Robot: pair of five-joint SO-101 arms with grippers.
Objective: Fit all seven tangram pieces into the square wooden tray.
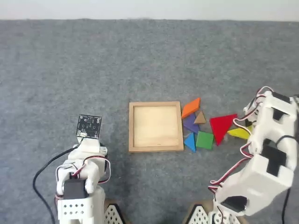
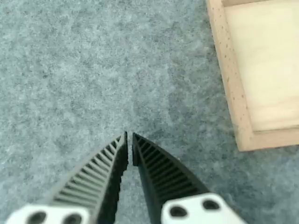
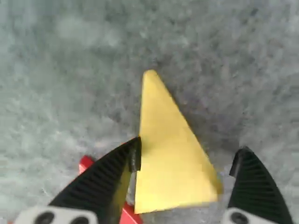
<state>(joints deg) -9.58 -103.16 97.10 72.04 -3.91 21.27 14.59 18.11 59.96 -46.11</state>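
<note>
Your right end effector (image 3: 187, 154) sits wide open, straddling the yellow triangle (image 3: 161, 116). Centre it first, then pinch squarely before heading for the tray (image 1: 156, 149).

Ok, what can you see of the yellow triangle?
The yellow triangle is a flat, smooth, painted-looking tangram piece lying on the grey carpet, outside the tray, beside the red triangle. The right gripper straddles it, open; one finger seems to meet its edge, the other stands apart.

Overhead view over whole table (image 1: 70, 70); wrist views close, downward; left also with tray (image 2: 229, 84)
</note>
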